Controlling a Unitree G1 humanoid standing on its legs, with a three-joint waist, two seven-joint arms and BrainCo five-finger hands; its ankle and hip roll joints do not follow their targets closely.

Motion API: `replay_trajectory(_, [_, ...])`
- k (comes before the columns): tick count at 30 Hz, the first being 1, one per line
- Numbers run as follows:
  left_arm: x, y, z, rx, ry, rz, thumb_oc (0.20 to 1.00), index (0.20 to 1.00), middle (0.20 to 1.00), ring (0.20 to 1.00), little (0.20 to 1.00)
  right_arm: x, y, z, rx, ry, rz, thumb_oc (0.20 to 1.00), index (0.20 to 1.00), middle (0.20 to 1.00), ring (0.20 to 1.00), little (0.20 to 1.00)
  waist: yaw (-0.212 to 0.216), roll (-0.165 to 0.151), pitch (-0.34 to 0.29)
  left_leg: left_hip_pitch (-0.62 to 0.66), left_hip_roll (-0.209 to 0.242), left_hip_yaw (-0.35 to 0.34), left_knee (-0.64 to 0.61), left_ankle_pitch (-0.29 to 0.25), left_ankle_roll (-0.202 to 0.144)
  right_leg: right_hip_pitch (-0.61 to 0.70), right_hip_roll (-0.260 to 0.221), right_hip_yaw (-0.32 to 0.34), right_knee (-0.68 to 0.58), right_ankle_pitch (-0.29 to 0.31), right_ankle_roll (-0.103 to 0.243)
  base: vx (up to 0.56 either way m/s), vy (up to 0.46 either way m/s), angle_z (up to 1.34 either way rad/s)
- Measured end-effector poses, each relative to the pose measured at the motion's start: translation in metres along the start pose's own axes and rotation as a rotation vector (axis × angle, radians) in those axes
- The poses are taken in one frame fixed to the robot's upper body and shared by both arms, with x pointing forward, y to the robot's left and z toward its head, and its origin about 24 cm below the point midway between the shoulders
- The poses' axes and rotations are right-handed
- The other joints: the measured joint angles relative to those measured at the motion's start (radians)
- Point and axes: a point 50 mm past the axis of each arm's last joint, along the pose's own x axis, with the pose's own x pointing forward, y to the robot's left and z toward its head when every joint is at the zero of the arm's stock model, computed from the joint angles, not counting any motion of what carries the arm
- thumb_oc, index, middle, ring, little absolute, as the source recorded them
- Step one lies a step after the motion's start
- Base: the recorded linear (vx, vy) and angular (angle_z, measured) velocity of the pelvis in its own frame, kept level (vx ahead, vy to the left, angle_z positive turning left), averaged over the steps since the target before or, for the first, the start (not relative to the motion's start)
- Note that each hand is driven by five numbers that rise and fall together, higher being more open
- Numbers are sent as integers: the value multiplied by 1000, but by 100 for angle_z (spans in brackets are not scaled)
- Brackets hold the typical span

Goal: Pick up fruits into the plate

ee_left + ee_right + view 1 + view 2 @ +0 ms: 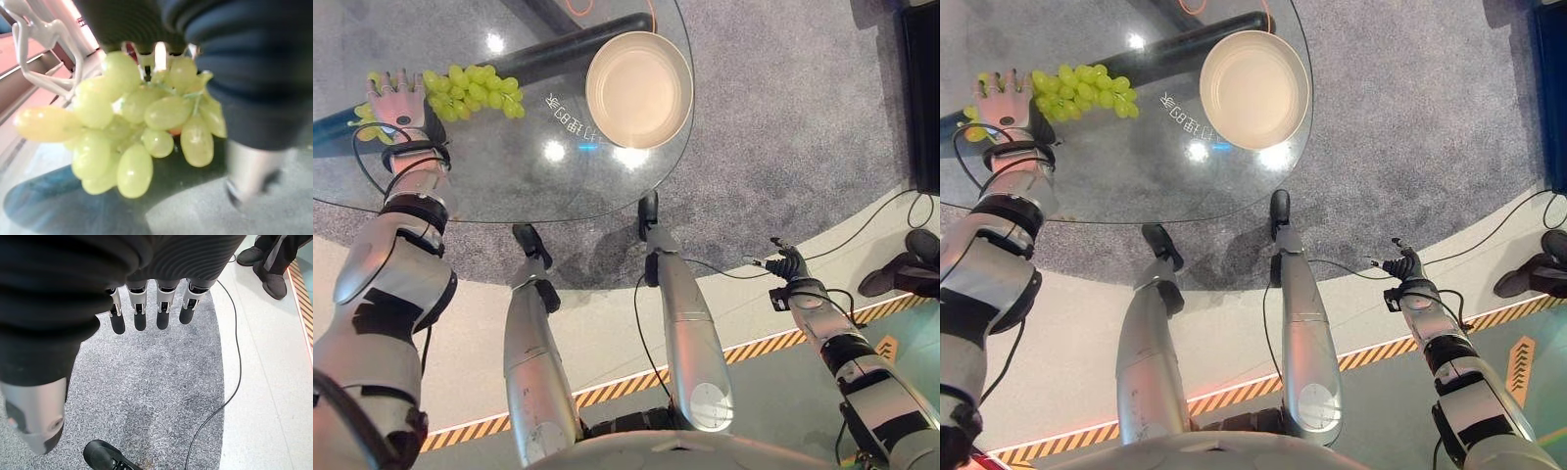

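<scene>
One grape bunch reached for, plate unfilled

One bunch of green grapes (475, 90) lies on the glass table (509, 176) at far left. The left hand (399, 103) is placed over its left part, fingers spread straight, nothing gripped; likely set there so the bunch can be closed on. That part of the bunch (364, 119) is partly hidden under that hand. The plate (638, 88) sits to the right of the grapes, apart from them. The right hand (146, 308) hangs idle over the grey carpet (146, 382), fingers straight and relaxed
</scene>
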Motion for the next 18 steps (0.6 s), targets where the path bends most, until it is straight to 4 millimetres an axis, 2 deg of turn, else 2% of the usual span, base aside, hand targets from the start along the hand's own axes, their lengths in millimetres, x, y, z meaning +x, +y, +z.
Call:
replay_trajectory(9, [7,10,-13,57,14,17,200,200,200,200,200,-1,2,6,29,-44,8,1000,1000,1000,1000,1000,-7,-25,-15,-2,3,5,0,-7,-4,-1,4,1,-10,2,-2,0,1,0])
replay_trajectory(18, [3,2,-15,146,-20,17,200,200,200,200,200,-2,4,15,56,-81,18,1000,1000,1000,1000,1000,-8,-26,-16,6,3,3,5,-7,-4,8,3,1,-4,2,-3,-8,-1,0])
